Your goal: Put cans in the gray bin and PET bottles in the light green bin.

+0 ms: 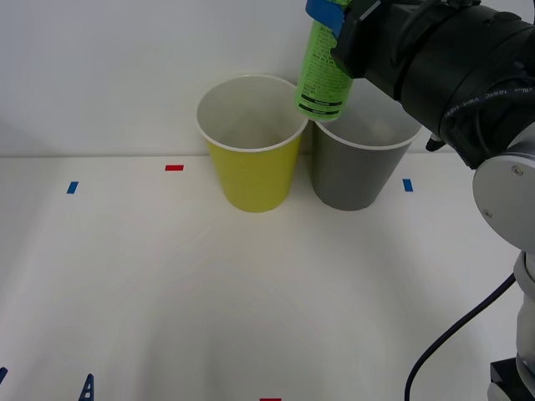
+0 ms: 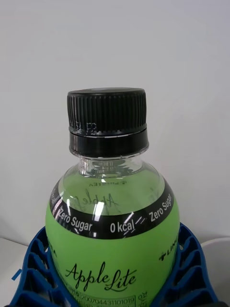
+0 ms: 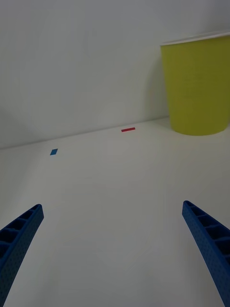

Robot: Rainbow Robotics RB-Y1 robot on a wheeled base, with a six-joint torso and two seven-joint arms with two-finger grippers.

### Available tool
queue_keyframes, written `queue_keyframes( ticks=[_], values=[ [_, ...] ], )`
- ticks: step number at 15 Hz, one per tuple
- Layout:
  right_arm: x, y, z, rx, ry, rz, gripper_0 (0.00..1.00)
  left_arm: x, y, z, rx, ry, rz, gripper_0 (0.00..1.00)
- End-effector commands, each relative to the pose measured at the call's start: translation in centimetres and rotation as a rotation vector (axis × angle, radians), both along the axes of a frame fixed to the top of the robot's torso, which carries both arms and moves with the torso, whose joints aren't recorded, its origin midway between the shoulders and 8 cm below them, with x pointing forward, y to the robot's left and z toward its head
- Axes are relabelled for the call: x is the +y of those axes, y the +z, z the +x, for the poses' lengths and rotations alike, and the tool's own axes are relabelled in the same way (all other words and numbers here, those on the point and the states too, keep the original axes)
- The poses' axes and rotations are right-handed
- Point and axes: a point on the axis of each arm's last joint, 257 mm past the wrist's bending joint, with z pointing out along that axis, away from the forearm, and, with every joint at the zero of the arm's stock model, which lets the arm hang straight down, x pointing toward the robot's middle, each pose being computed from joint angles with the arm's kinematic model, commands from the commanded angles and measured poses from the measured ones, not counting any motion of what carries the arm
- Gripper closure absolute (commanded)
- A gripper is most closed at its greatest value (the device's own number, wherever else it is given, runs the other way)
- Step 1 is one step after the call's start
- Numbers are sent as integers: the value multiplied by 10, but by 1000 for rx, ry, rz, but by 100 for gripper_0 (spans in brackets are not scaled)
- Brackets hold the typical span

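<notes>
White worktop (image 1: 167, 292) ran up to a plain white wall in the front view, carrying the light green bin (image 1: 252, 159) and the gray bin (image 1: 359, 167) side by side, rims touching or nearly so, with small blue and red tape marks scattered around. Above them the right claw (image 1: 330, 12) held the PET bottle (image 1: 322, 71) aloft, hanging over the point where the two rims met, its lower end just above them. From the right wrist view the bottle's black cap (image 2: 106, 112) and green label filled the space between the blue ribbed fingers (image 2: 33, 268), which were clamped on its body. From the left wrist view the left claw (image 3: 115, 249) hung spread wide and empty low over the worktop, with the green bin well ahead of it. To finish the step well, the bottle probably needed carrying further toward the robot's left until it sat squarely over the green bin's mouth, then releasing from low enough that it would not bounce off the rim or tip into the gray one.
</notes>
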Motion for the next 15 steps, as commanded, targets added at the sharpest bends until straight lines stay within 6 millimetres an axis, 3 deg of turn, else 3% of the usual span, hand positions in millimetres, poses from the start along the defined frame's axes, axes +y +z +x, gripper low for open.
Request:
queue_keyframes(
  ticks=[1, 5, 15],
  values=[
    [16, 11, 5, -17, 36, -31, 100, 0, 0, 0, 0, 0, 0, 0],
    [41, 17, 15, -19, 122, -47, 100, 0, 0, 0, 0, 0, 0, 0],
    [78, 3, 87, -60, 137, -73, 100, 0, 0, 0, 0, 0, 0, 0]
  ],
)
